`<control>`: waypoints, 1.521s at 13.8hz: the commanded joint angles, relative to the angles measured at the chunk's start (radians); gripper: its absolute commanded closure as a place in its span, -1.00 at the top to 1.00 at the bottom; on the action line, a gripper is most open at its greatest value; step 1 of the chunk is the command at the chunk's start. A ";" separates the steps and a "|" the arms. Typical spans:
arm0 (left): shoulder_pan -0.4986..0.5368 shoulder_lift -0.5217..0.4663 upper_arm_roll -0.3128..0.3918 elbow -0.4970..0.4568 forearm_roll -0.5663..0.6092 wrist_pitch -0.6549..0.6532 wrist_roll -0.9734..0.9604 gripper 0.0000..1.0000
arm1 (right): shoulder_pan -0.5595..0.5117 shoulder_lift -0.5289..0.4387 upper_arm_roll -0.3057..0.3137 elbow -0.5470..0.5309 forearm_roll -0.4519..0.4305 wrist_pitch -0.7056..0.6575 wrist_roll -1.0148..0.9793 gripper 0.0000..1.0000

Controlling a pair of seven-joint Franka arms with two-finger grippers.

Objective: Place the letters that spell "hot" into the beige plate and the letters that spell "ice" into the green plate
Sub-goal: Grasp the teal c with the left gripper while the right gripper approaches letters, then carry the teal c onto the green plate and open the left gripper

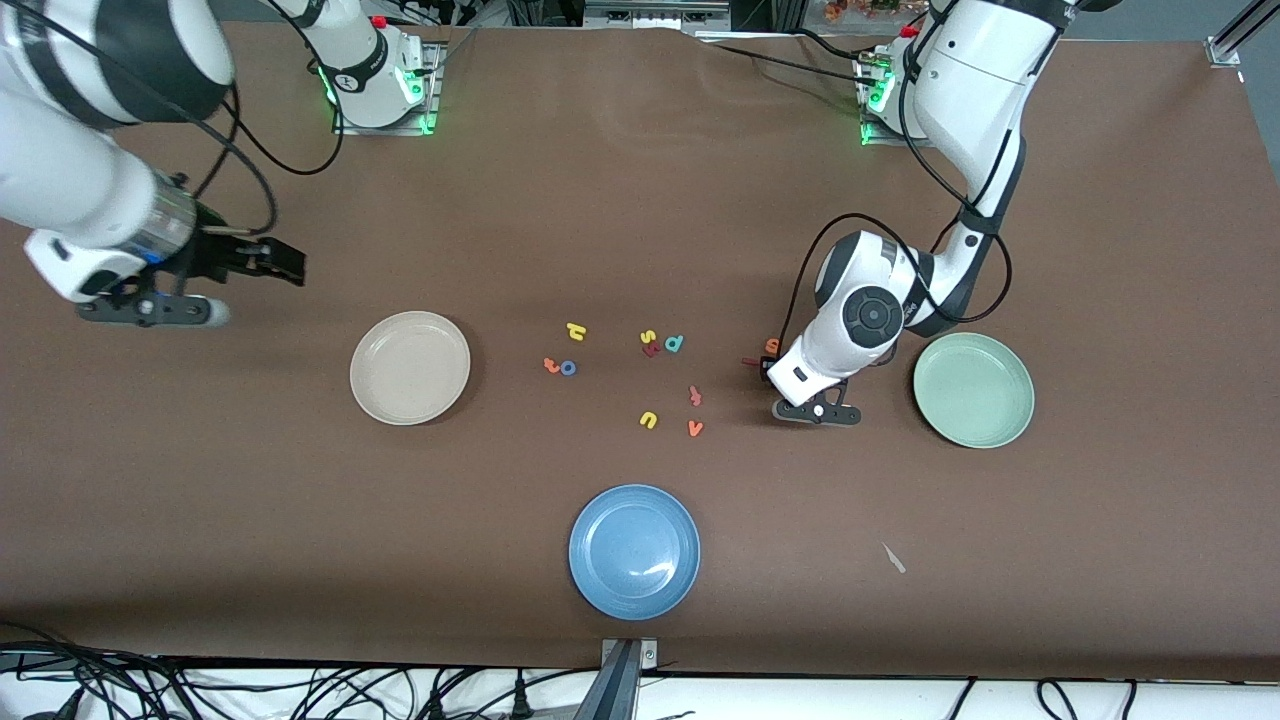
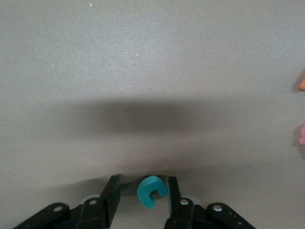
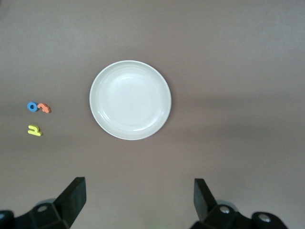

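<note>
The right gripper [image 1: 285, 262] hangs over bare table at the right arm's end, jaws spread wide and empty; that arm is moving. Its wrist view looks down on the beige plate [image 1: 410, 368], which holds nothing.

Next, toward the middle, come the "hot" letters in a tight group: the yellow h [image 1: 575, 331], and nearer the front camera the orange t [image 1: 550, 365] touching the blue o [image 1: 568, 368]. All three lie near the beige plate, within the right arm's side.

Then come the letters the task leaves alone: the yellow s [image 1: 648, 337] beside the teal d [image 1: 674, 344], and nearer the camera the reddish f [image 1: 695, 396], yellow u [image 1: 649, 420] and orange v [image 1: 695, 429]. The blue plate [image 1: 600, 520] lies nearest the camera, empty.

The dark red i [image 1: 750, 361] and orange e [image 1: 772, 346] lie on the table right beside the left gripper [image 2: 143, 180], which is down at the table. Its jaws are drawn in around the teal c [image 2: 151, 192], which lies flat between them. I judge it not yet pinched, as a gap still shows between it and one finger.

The coming move turns on the green plate [image 1: 973, 390]. It lies toward the left arm's end from that gripper, about level with it and near, with bare brown cloth between. Only the arm's own wrist stands above that path. The carry should be short and unobstructed. The light foam c could slip from too slight a hold.
</note>
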 commanded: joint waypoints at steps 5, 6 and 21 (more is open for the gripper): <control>-0.010 0.001 0.006 -0.012 -0.017 0.017 -0.004 -0.38 | 0.200 0.068 0.001 -0.135 0.014 0.277 0.391 1.00; -0.010 0.001 0.005 -0.010 -0.017 0.017 -0.008 -0.38 | 0.226 0.088 0.001 -0.135 0.032 0.319 0.438 1.00; -0.009 0.004 0.003 -0.009 -0.017 0.025 -0.013 -1.00 | 0.474 0.438 0.001 -0.130 0.175 0.796 0.811 1.00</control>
